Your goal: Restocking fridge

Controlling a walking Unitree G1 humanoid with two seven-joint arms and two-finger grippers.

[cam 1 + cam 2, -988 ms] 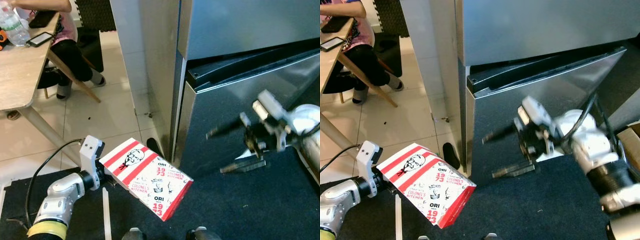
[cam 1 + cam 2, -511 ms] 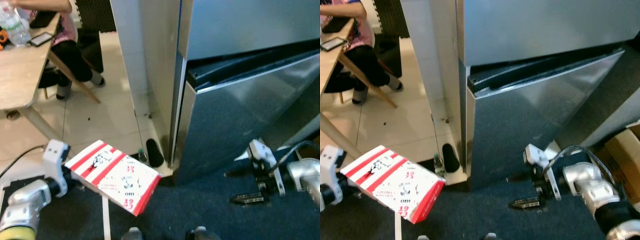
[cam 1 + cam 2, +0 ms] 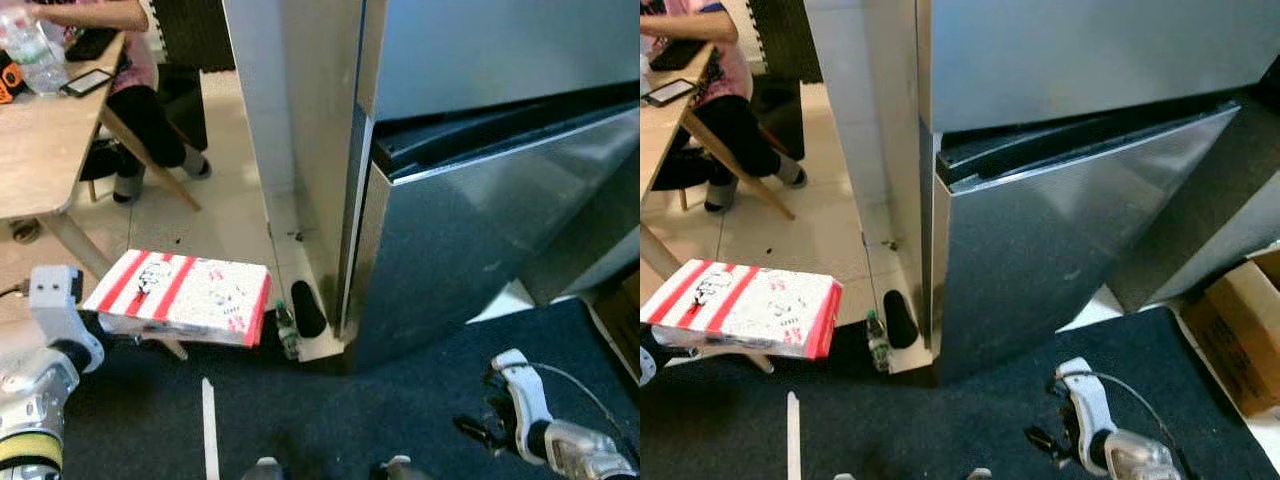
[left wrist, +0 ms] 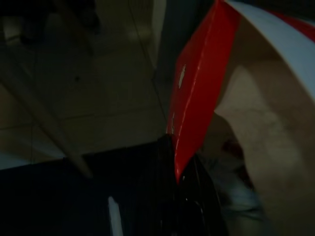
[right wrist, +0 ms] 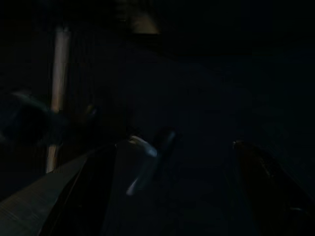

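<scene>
A flat red-and-white striped food box [image 3: 185, 295] is held level above the floor at the left, in front of the fridge's corner. My left gripper [image 3: 108, 328] is shut on its near edge, with the fingers mostly hidden under the box. In the left wrist view the box's red edge [image 4: 194, 98] rises over a black finger [image 4: 168, 196]. The silver fridge's lower door [image 3: 450, 230] stands ajar, with a dark gap below the upper door [image 3: 480, 50]. My right gripper [image 3: 478, 428] hangs low over the dark rug, open and holding nothing; its fingers [image 5: 98, 187] show dimly apart.
A wooden table [image 3: 40, 150] with a water bottle [image 3: 30, 55] and a phone [image 3: 85, 80] stands at the far left, with a person seated behind it. A small bottle [image 3: 287, 335] and a black object [image 3: 307, 308] lie at the fridge's foot. A cardboard box [image 3: 1235, 330] sits at the right.
My right gripper has dropped from in front of the lower fridge door to just above the rug. My left arm has swung the box leftward and levelled it.
</scene>
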